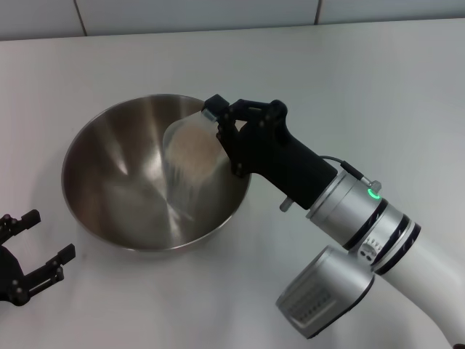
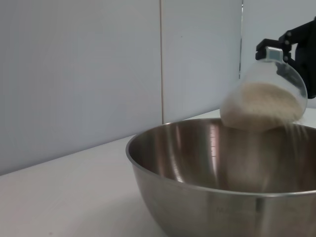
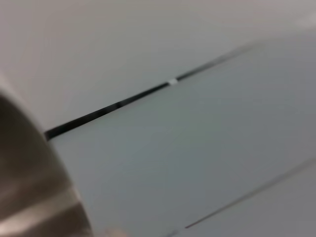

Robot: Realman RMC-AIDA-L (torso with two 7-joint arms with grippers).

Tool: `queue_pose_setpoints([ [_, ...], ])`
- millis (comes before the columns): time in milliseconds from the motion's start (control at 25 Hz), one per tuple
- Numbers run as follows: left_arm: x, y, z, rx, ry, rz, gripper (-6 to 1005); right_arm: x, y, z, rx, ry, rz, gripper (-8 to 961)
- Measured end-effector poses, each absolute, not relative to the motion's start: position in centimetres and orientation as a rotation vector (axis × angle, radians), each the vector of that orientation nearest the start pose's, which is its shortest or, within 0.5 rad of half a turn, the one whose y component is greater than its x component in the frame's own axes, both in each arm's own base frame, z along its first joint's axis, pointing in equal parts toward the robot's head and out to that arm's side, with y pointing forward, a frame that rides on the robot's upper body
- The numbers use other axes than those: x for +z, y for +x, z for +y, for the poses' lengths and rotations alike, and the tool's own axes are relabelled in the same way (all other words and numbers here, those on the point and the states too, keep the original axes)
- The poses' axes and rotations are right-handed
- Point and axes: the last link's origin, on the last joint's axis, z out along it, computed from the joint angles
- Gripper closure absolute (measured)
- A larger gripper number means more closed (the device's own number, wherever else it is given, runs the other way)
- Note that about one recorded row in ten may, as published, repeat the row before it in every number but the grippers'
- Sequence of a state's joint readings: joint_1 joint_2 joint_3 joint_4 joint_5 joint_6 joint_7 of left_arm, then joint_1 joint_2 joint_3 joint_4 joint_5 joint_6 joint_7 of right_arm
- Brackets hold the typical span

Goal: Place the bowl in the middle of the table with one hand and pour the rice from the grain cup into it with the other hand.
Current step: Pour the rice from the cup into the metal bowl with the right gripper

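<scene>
The steel bowl (image 1: 109, 182) stands on the white table (image 1: 363, 87), near the middle. My right gripper (image 1: 221, 134) is shut on the clear grain cup (image 1: 192, 156) and holds it tipped over the bowl's right rim. The rice (image 1: 195, 142) lies against the cup's lower side, and a thin stream falls into the bowl. The left wrist view shows the bowl (image 2: 197, 207), the tilted cup (image 2: 266, 94) with rice (image 2: 259, 106) and the right gripper (image 2: 296, 44) behind it. My left gripper (image 1: 45, 236) is open and empty, low at the bowl's front left.
A tiled wall (image 1: 218, 14) runs behind the table's far edge. The right arm's silver forearm (image 1: 363, 233) crosses the table's front right. The right wrist view shows only part of the bowl's rim (image 3: 29, 187) and the wall tiles (image 3: 197, 148).
</scene>
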State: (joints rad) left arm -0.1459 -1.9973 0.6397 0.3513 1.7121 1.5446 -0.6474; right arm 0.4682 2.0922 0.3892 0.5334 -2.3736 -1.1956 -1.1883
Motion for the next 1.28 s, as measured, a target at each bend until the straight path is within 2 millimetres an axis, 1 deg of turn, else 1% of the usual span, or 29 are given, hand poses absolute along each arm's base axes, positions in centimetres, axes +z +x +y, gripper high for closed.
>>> queue_pose_setpoints([
  [120,1.1,-37.9,20.4,-0.630,-2.335,-0.433,197,-12.0,18.5,28.1,0.246,-1.678,-1.051,909],
  [160,1.1,-37.9,20.4,-0.630,-2.335,-0.433,197,-12.1,18.4,28.1,0.192,-1.636,-1.121,908],
  [200,1.1,-37.9,20.4,-0.630,-2.335,-0.433,197,-12.1,18.4,28.1,0.192,-1.636,-1.121,908],
  [480,1.1,-37.9,20.4,-0.630,-2.335,-0.433,197,-12.5,17.6,28.4,0.128,-1.561,-1.262,902],
  [560,1.1,-37.9,20.4,-0.631,-2.335,-0.432,197,-13.0,17.3,28.4,0.101,-1.539,-1.343,901],
  [600,1.1,-37.9,20.4,-0.631,-2.335,-0.432,197,-13.0,17.3,28.4,0.101,-1.539,-1.343,900],
  [680,1.1,-37.9,20.5,-0.631,-2.335,-0.432,197,-13.4,17.3,28.2,0.076,-1.509,-1.419,898],
  [720,1.1,-37.9,20.5,-0.631,-2.335,-0.432,197,-13.6,17.2,28.0,0.056,-1.483,-1.465,897],
  [760,1.1,-37.9,20.5,-0.631,-2.336,-0.431,197,-13.8,17.2,27.9,0.011,-1.423,-1.548,897],
  [800,1.1,-37.9,20.5,-0.632,-2.336,-0.431,197,-13.8,17.2,27.9,0.011,-1.423,-1.548,896],
  [1000,1.2,-37.9,20.6,-0.634,-2.337,-0.436,197,-14.3,17.5,27.9,-0.184,-1.200,-1.777,892],
  [1120,1.1,-37.8,20.6,-0.635,-2.337,-0.434,197,-14.3,17.4,28.0,-0.260,-1.094,-1.850,890],
  [1160,1.1,-37.8,20.7,-0.636,-2.338,-0.432,197,-14.3,17.5,28.0,-0.313,-1.021,-1.902,889],
  [1200,1.1,-37.8,20.7,-0.636,-2.338,-0.432,197,-14.3,17.5,28.0,-0.313,-1.021,-1.902,888],
  [1280,1.1,-37.8,20.7,-0.636,-2.338,-0.432,197,-14.4,17.6,28.0,-0.359,-0.963,-1.950,886],
])
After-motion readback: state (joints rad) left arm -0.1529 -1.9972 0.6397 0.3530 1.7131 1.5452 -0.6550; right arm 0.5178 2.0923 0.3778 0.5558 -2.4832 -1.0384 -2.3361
